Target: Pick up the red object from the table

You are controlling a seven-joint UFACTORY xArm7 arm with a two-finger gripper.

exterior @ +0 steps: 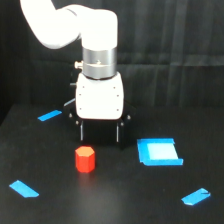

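One red block (85,159) stands on the black desk (115,200), just in front of the gripper (100,132), whose fingers hang apart. Blue tape strips (24,188) and a blue patch (159,151) lie around; behind is dark.

The red object (85,159) is a short, stubby red-orange hexagonal block standing upright on one flat face. It rests on the matte black table (115,200), near the middle, well away from the edges.
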